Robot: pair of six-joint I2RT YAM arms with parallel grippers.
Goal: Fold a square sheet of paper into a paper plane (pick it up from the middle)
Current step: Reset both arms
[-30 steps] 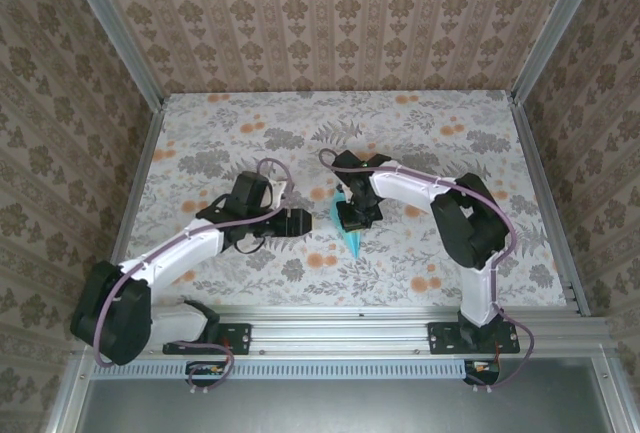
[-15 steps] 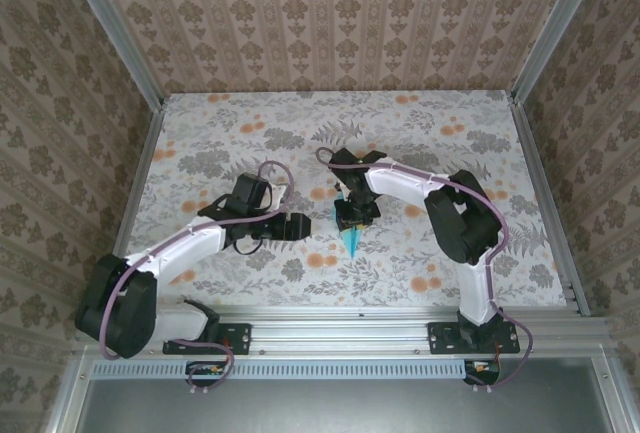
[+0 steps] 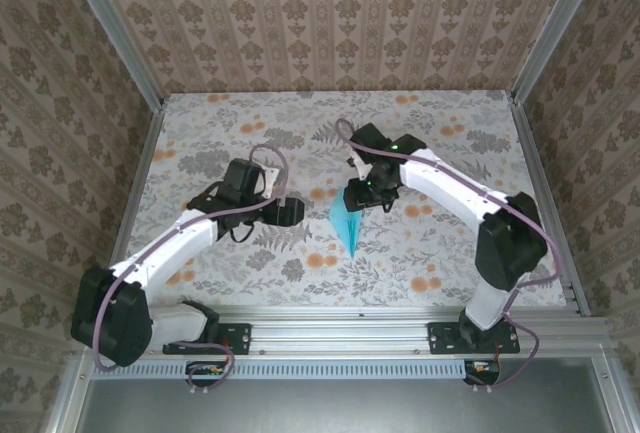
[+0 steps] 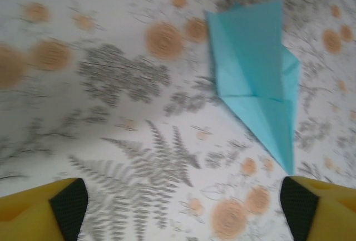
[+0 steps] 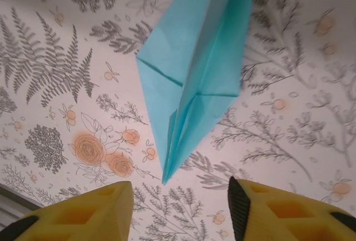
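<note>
Plane [image 3: 347,225] lies loose. L gripper [image 4: 183,207] wide apart & R gripper [image 5: 181,210] half open, both empty. Risk: a low arm bumps it & folds pop open.

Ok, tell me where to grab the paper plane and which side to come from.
Grip the paper plane across its middle, over the centre crease where the folded layers stack, coming from above. It lies nearly flat on the table, nose toward the arm bases, so a sideways approach would likely push it. The open right claw, by its wide tail, looks nearest.
</note>
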